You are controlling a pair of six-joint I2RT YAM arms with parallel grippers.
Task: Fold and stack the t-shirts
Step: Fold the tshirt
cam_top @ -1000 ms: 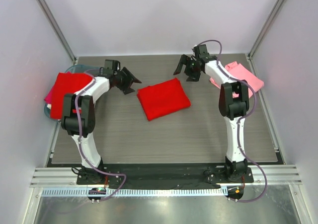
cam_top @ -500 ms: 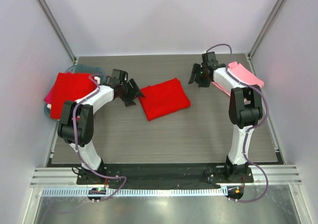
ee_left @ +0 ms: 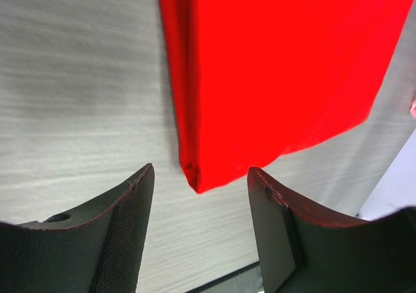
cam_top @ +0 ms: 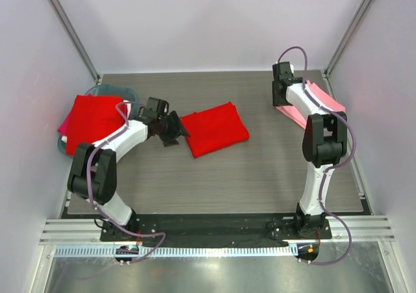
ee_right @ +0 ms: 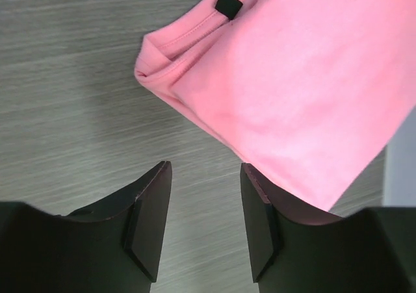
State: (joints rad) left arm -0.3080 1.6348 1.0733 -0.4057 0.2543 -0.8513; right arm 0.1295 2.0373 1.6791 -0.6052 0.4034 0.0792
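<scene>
A bright red folded t-shirt (cam_top: 214,129) lies mid-table; in the left wrist view its near corner (ee_left: 195,179) points between my fingers. My left gripper (cam_top: 174,130) (ee_left: 200,171) is open at that left corner, with nothing held. A light pink folded t-shirt (cam_top: 320,99) (ee_right: 312,78) lies at the back right. My right gripper (cam_top: 280,99) (ee_right: 205,165) is open over bare table beside the pink shirt's left edge, its right finger (ee_right: 260,208) close to the cloth. Another red t-shirt (cam_top: 91,121) lies at the far left.
The left red t-shirt drapes over a teal basin (cam_top: 120,88), and a magenta cloth (cam_top: 64,123) peeks out from under it. White walls and metal posts close in the table on three sides. A black tag (ee_right: 228,4) sits on the pink shirt's hem.
My left gripper has moved toward the front, by the folded red shirt's corner. The right arm swung rightward to the pink shirt, and its jaws have narrowed.
</scene>
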